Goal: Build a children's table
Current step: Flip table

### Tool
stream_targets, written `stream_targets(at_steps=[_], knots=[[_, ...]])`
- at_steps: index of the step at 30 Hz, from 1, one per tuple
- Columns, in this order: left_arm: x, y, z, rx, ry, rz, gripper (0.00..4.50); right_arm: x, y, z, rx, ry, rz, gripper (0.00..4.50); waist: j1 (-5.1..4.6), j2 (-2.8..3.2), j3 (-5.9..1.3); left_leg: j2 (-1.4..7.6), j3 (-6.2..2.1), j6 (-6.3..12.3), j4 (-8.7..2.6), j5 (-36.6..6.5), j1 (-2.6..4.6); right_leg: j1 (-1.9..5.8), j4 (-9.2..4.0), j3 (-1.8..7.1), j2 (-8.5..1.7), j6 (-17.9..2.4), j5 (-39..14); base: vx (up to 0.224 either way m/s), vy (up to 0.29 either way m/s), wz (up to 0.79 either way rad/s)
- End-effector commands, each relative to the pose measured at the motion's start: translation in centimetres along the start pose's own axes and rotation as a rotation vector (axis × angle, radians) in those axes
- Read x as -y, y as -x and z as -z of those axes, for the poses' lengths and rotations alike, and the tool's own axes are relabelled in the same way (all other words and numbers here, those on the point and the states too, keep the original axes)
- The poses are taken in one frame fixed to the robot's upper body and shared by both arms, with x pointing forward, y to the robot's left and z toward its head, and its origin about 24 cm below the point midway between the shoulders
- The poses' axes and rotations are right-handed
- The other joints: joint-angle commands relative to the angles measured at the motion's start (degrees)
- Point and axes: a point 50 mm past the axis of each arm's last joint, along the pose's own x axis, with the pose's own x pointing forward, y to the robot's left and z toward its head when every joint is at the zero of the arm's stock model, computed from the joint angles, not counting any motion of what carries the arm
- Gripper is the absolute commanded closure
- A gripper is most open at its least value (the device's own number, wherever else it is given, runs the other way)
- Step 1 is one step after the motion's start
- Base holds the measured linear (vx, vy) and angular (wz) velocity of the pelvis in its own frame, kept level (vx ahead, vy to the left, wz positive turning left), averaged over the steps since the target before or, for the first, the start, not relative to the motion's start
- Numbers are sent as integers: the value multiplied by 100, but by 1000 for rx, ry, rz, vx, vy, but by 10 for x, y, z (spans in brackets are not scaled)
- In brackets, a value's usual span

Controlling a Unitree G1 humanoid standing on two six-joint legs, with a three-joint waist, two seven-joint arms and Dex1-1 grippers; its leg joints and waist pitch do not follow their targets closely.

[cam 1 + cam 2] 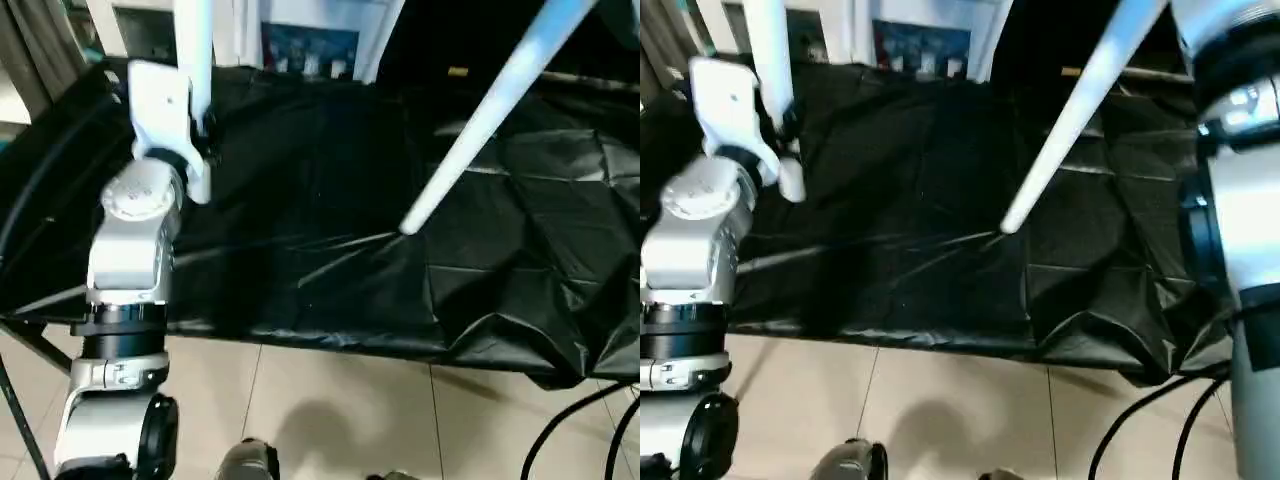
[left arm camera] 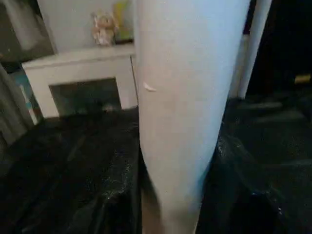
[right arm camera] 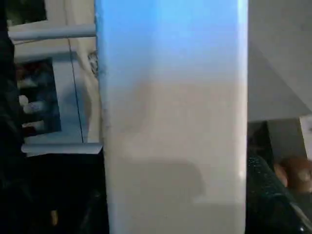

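You see the worktop (image 1: 330,250), draped in crinkled black sheeting, spanning the head views above a pale tiled floor (image 1: 330,400). Behind it stands a white cabinet (image 2: 83,83) with a small figurine (image 2: 103,28) on top. One white tapered leg (image 1: 495,110) slants down from upper right, its narrow end just above or on the sheeting near the middle of the worktop; your right jaws grasp it higher up. A second leg (image 1: 195,60) stands upright at far left, grasped by your left gripper (image 1: 165,110). Black cables (image 1: 580,430) trail at lower right.
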Motion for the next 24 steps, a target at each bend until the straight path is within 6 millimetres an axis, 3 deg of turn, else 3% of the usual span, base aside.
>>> stream_targets(at_steps=[1,3,4,5,7,8,14,17,24], knots=[[-31,12,55,-242,-26,-112,282,61,22,-6,30,-32,216,252,-69,41,-574,278,-155,243,-333,-695,385,220,-195,99,-224,-1495,576,0,0,0],[-37,16,62,-265,-60,-121,282,63,20,-14,46,-12,194,252,-80,21,-567,288,-158,157,-350,-832,394,217,-203,99,-223,-1457,429,0,0,0],[-40,17,64,-274,-79,-125,284,64,19,-17,54,-5,183,252,-96,37,-556,295,-170,11,-378,-1071,408,203,-210,99,-228,-1390,212,0,0,0],[-40,17,65,-274,-80,-126,284,64,19,-17,55,-4,183,252,-104,42,-546,298,-172,-38,-389,-1149,415,193,-219,98,-223,-1368,171,0,0,0],[-46,21,69,-289,-81,-144,284,65,18,-21,74,-15,159,252,-117,-3,-533,301,-172,-161,-411,-1290,418,192,-217,100,-229,-1310,115,0,0,0],[-47,22,69,-292,-83,-148,284,65,18,-21,77,-13,154,252,-133,10,-531,296,-181,-214,-416,-1312,413,191,-202,99,-230,-1293,147,0,0,0],[-62,27,71,-297,-106,-152,284,63,18,-24,99,-27,116,252,-164,-21,-532,271,-164,-163,-388,-1094,395,220,-191,112,-250,-1300,461,0,0,0],[-66,27,69,-293,-115,-139,284,67,20,-25,105,-23,113,252,-194,5,-539,266,-165,-121,-372,-925,386,231,-164,108,-240,-1372,640,0,0,0],[-74,29,78,-349,-126,-126,284,73,22,-35,152,-34,67,252,-227,12,-523,277,-161,-180,-383,-1134,401,221,-169,115,-237,-1436,464,0,0,0]])
